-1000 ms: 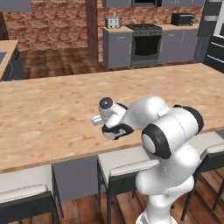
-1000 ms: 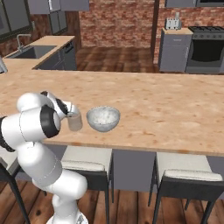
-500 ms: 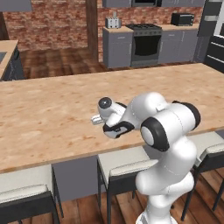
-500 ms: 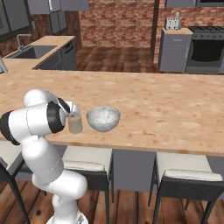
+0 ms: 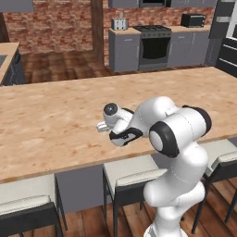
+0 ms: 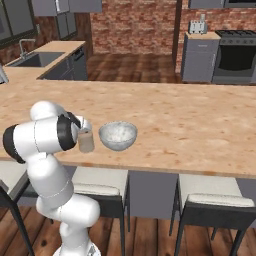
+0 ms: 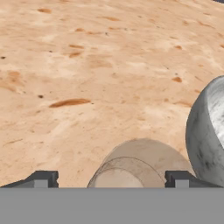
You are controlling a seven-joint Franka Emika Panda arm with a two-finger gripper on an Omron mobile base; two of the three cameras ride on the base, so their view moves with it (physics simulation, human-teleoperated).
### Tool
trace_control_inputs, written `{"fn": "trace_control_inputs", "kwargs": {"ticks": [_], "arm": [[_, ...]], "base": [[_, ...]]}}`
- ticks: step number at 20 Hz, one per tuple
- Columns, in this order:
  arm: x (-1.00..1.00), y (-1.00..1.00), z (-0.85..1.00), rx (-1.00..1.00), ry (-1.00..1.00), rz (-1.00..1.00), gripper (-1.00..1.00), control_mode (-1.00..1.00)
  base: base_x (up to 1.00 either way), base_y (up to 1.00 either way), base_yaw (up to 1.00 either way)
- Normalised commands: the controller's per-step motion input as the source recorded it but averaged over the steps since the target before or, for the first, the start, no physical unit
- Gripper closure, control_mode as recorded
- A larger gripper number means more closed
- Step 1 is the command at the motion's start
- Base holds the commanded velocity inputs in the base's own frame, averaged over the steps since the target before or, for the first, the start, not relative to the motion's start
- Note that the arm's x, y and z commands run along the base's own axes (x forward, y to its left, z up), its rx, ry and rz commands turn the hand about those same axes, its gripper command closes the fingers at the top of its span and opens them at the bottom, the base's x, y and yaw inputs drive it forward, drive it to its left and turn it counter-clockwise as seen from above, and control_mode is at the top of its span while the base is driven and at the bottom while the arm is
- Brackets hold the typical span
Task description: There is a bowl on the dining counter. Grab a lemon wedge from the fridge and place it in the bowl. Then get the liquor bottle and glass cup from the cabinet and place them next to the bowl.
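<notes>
— Wood-grain, pale and mottled: from the left base view, that's the dining counter (image 5: 55,120), long and broad, with cushioned stools (image 5: 134,178) tucked under its near edge. The white arm bends over the near edge, and its bulk hides what stands under the hand.

— And from the right base view?

— There the glass cup (image 6: 86,142) shows: a short, greyish, see-through cylinder standing upright on the dining counter (image 6: 190,120), right at the wrist. Just beside it sits the bowl (image 6: 118,135), round and shallow, speckled grey-white, wider than the cup and about as tall. The two are close but apart.

— Is the gripper holding the cup?

— Look at the hand view. The gripper (image 7: 111,180) is spread wide; its dark fingertips (image 7: 43,179) stand clear on either side of the glass cup (image 7: 133,168), touching neither wall. You look down through its translucent rim to the wood below. The bowl (image 7: 206,135) curves in at the right edge, matte grey outside, mottled white inside.
</notes>
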Motion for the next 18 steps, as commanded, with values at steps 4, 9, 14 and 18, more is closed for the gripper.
{"fn": "trace_control_inputs", "kwargs": {"ticks": [4,9,14,18], "arm": [[-0.04,0.0,0.01,0.0,-0.06,0.0,-1.0,-1.0],[-0.5,0.0,0.61,0.05,-0.32,0.0,-1.0,-1.0],[-0.5,0.0,1.0,0.11,-0.44,0.0,-1.0,-1.0],[-0.43,0.0,1.0,0.14,-0.33,0.0,-1.0,-1.0]], "base": [[0.0,0.0,0.0],[0.0,0.0,0.0],[0.0,0.0,0.0],[0.0,0.0,0.0]]}}
